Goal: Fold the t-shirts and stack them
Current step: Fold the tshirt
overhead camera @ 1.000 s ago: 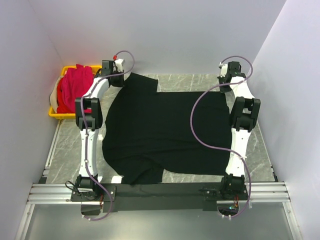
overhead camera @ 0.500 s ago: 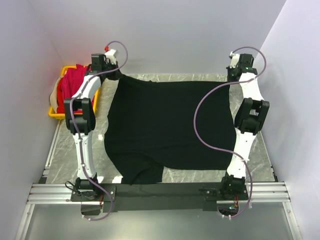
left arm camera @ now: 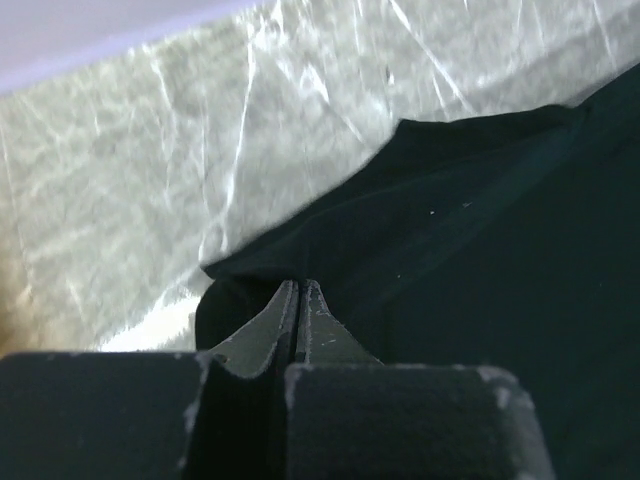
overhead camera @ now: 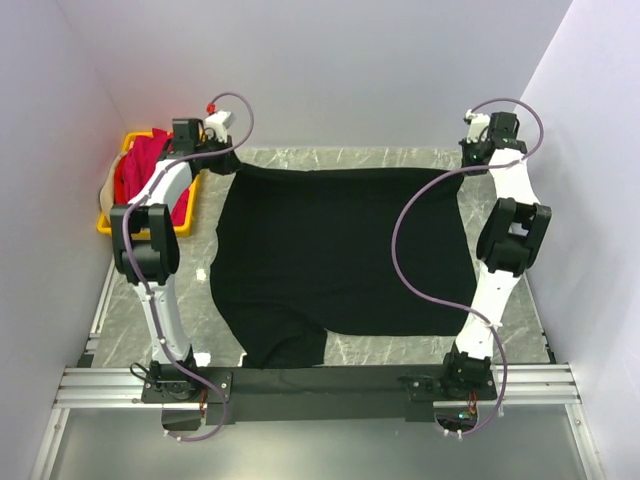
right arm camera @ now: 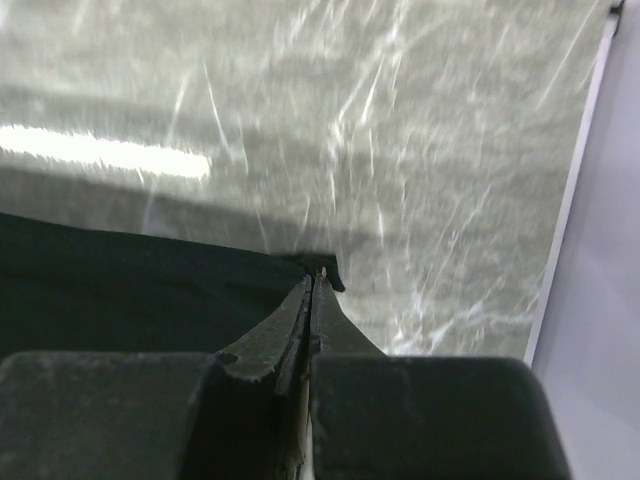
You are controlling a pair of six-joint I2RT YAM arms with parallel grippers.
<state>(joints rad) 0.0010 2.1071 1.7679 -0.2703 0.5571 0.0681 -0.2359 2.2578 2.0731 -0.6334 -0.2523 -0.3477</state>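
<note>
Soft black t-shirt (overhead camera: 340, 250), flat (corners pinched), on marbled table (overhead camera: 350, 157).

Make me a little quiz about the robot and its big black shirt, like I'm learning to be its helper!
1. True or false: the left claw and the right claw are each shut on a far corner of the black t-shirt.
2. Where is the yellow crate?
A) at the far left, beside the left arm
B) beside the right arm
C) on top of the black t-shirt
3. Fill in the blank: the bunched cloth in the yellow crate is bright ____.

Key: 1 true; 2 A; 3 pink.
</note>
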